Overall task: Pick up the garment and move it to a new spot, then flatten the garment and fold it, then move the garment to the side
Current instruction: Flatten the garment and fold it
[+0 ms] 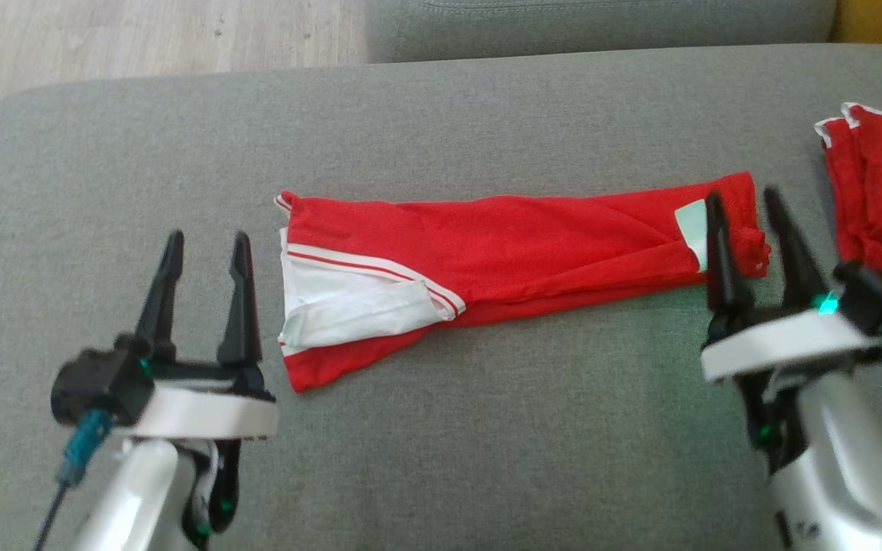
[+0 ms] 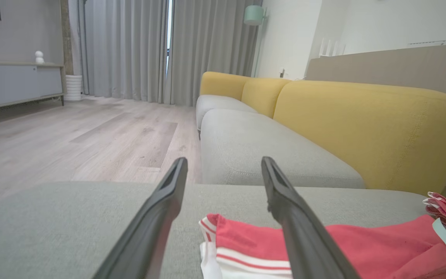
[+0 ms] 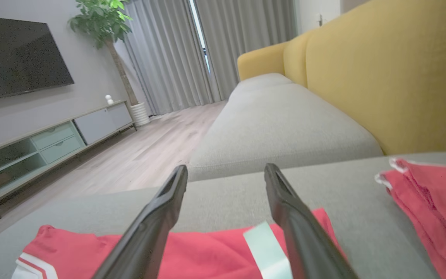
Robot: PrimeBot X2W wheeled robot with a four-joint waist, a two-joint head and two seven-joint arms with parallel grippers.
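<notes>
The left claw (image 1: 207,237) and right claw (image 1: 742,195) each had two black tapered fingers (image 1: 159,295), a white wrist band (image 1: 204,413), green lights (image 1: 824,304), a teal cable (image 1: 83,451) and a silvery forearm (image 1: 839,459).

We count two red garments: a folded garment (image 1: 517,245) mid-frame in the head view and a second garment (image 1: 881,191) at its right edge. Two grippers: left gripper (image 1: 207,239) lower left, right gripper (image 1: 742,196) lower right, two dark fingers apiece. Two grey seat cushions: the near cushion (image 1: 441,444) across the middle, a far cushion (image 1: 602,27) along the top. Right wrist view: one television (image 3: 14,58) upper left, one potted plant (image 3: 107,23) beside it, one pale label (image 3: 265,244) at the bottom.
</notes>
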